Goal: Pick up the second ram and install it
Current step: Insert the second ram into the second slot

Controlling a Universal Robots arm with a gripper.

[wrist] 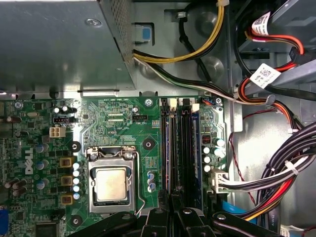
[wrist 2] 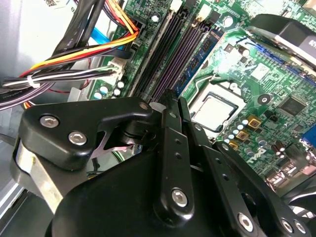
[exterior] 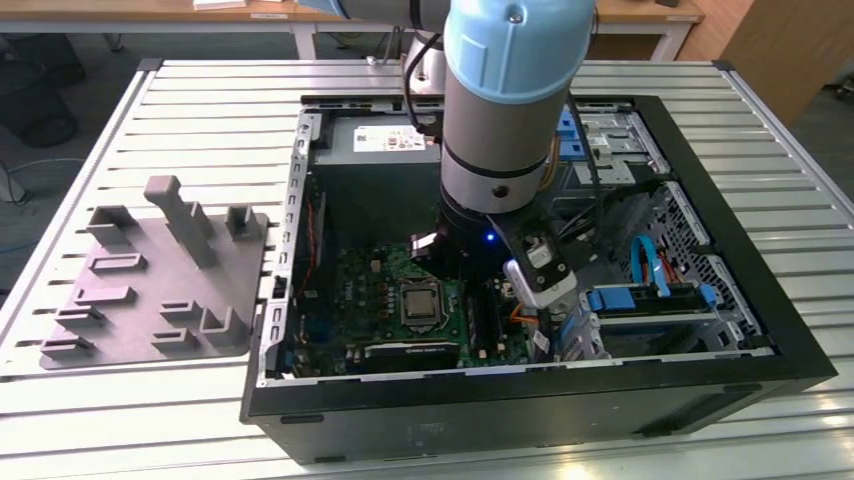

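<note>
Hovering black tool [wrist 2: 170, 98] over green motherboard [wrist: 118, 123] slots.

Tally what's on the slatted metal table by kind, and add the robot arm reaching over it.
Open black computer case: 1
Grey plastic fixture plate with upright posts: 1
Blue and silver robot arm: 1
Total: 3
</note>
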